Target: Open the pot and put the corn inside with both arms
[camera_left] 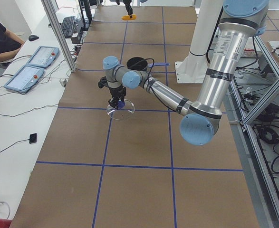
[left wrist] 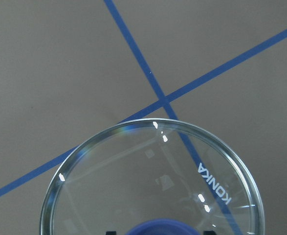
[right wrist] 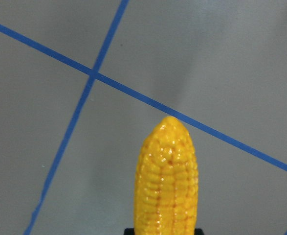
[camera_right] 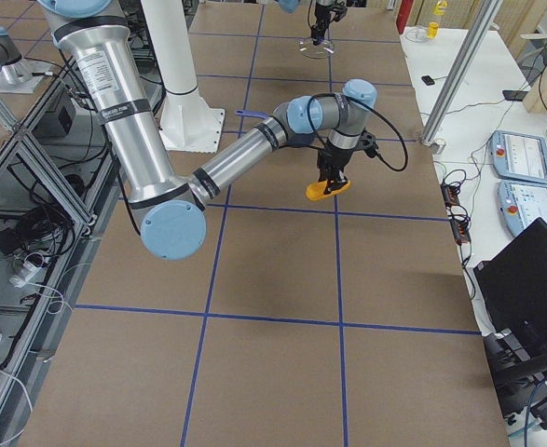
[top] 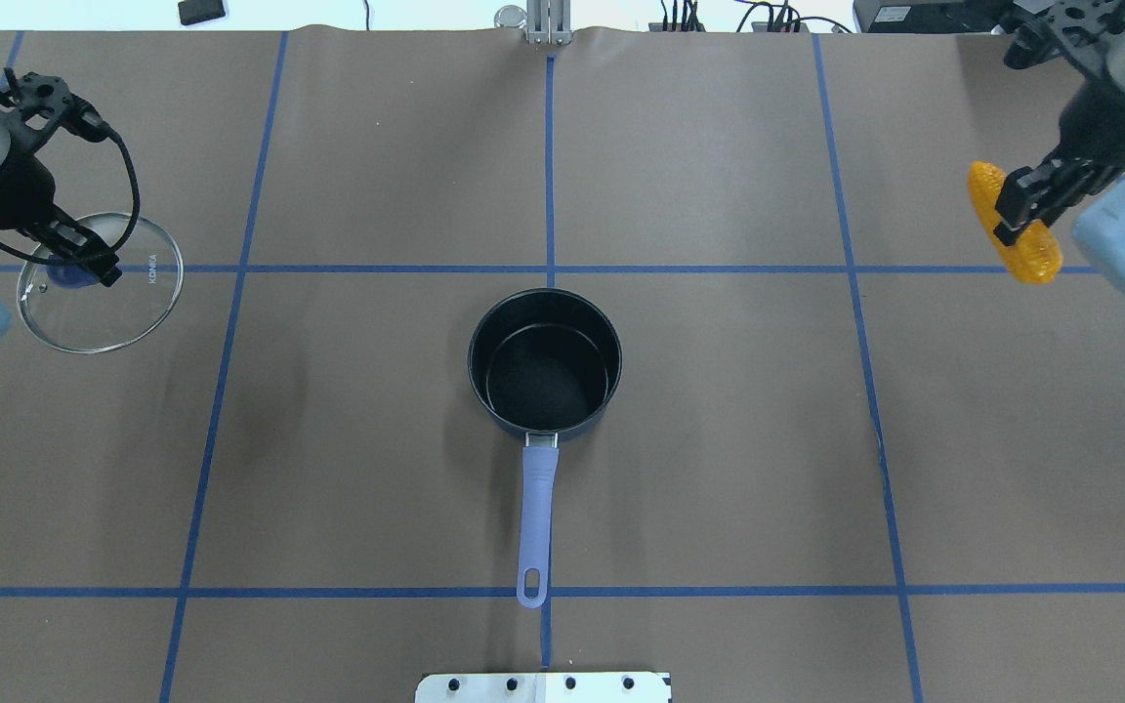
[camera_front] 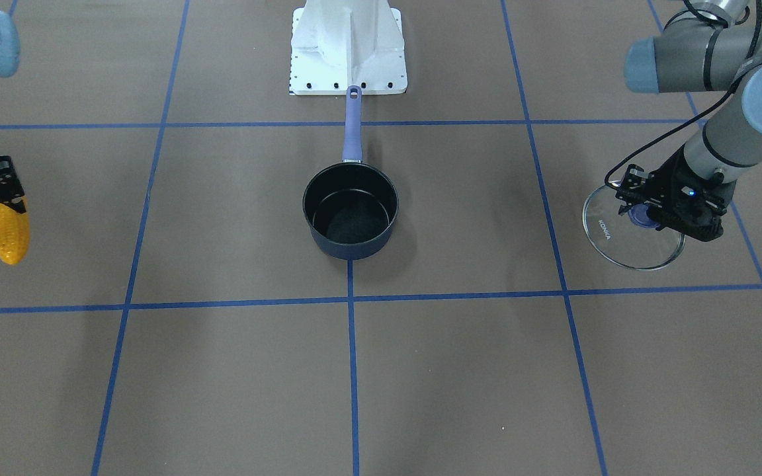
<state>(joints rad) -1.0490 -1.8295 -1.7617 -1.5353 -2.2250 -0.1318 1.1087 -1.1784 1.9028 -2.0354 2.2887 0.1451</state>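
The dark navy pot (top: 544, 363) stands open at the table's middle, its periwinkle handle (top: 535, 522) pointing toward the robot base; it also shows in the front view (camera_front: 350, 210). My left gripper (top: 74, 266) is shut on the blue knob of the glass lid (top: 104, 285) and holds it far to the pot's left, seen also in the front view (camera_front: 632, 228) and the left wrist view (left wrist: 153, 181). My right gripper (top: 1023, 210) is shut on the yellow corn (top: 1012, 234), raised far to the pot's right; the corn also shows in the front view (camera_front: 8, 231) and the right wrist view (right wrist: 168, 178).
Blue tape lines (top: 550, 268) divide the brown table into squares. The white robot base plate (camera_front: 348, 46) sits behind the pot handle. Cables and devices lie along the far edge (top: 699, 18). An operator sits at a side bench (camera_left: 1, 38).
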